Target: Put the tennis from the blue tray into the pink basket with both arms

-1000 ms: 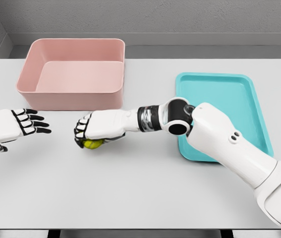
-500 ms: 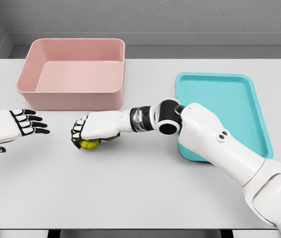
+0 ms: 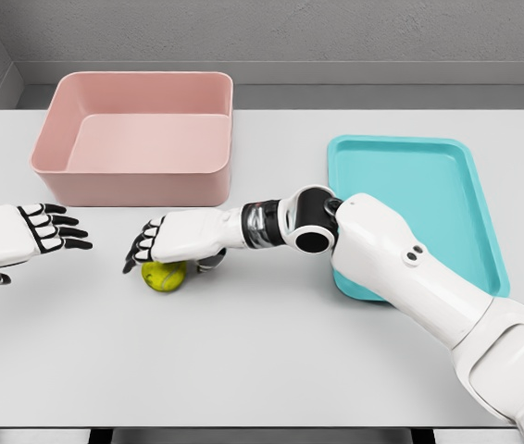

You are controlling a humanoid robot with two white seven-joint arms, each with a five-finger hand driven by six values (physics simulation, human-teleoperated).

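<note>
A yellow-green tennis ball point(image 3: 164, 276) lies on the white table in front of the pink basket point(image 3: 137, 139). My right hand point(image 3: 155, 248) hovers just over the ball with its fingers spread, the palm resting above it rather than gripping it. My left hand point(image 3: 54, 231) waits open at the left edge, palm turned toward the ball, a short gap away. The blue tray point(image 3: 419, 208) sits to the right, partly hidden by my right forearm, and holds nothing that I can see.
The pink basket stands at the back left with tall walls. My right arm stretches across the table's middle from the lower right. Grey wall runs behind the table.
My right hand has uncurled its fingers and let go of the ball, which now rests on the table slightly lower in view. The left hand has barely moved.
</note>
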